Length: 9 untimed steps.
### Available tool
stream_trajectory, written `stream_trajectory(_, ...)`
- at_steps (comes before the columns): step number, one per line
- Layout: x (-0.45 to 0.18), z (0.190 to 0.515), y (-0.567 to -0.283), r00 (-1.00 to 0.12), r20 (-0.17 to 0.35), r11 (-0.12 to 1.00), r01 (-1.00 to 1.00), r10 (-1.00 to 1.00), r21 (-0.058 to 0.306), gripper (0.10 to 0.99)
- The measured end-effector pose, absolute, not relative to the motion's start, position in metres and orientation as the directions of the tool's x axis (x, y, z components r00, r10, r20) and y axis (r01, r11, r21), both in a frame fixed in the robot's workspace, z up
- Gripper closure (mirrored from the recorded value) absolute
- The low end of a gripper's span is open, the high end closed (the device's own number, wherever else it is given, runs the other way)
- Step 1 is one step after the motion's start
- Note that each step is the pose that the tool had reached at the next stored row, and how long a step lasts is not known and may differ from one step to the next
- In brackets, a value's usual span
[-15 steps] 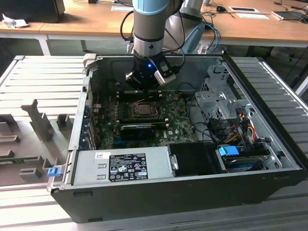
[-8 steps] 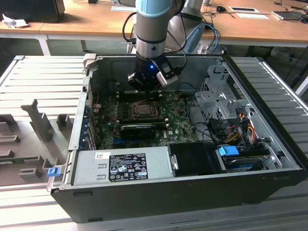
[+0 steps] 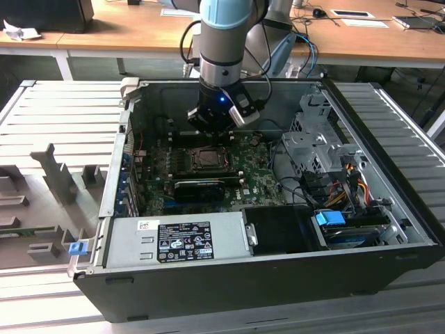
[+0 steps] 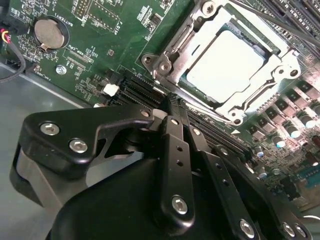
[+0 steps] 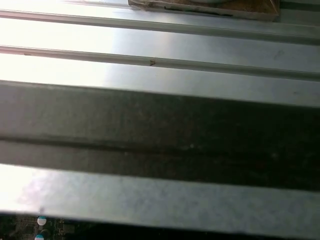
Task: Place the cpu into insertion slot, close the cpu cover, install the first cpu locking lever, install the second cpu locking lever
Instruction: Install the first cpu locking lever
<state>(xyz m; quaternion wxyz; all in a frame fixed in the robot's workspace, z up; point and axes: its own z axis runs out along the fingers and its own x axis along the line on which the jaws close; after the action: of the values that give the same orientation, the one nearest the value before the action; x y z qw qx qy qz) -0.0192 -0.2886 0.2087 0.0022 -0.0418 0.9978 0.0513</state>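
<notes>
Black linkage fingers [image 4: 175,130] of the end effector [image 4: 172,100] are seen clenched together, nothing gripped, their tips touching a thin wire locking lever [image 4: 200,107] at the socket's edge. Just beyond, the cpu [image 4: 225,62] is seated in the socket, its pale face framed by the cpu cover [image 4: 172,55], which is closed over it. Around it, the green motherboard [image 3: 261,174] is held inside the open computer case [image 3: 238,276].

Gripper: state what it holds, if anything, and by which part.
Nothing. In the second wrist view the gripper is shut and empty beside the socket; the cpu already sits under the closed cpu cover.
</notes>
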Motion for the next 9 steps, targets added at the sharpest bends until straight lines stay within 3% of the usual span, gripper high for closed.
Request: stream_trajectory(9,-0.0186,0.2055,-0.2886,-0.996,-0.009,0.991,-0.084,-0.083,0.102,0.980)
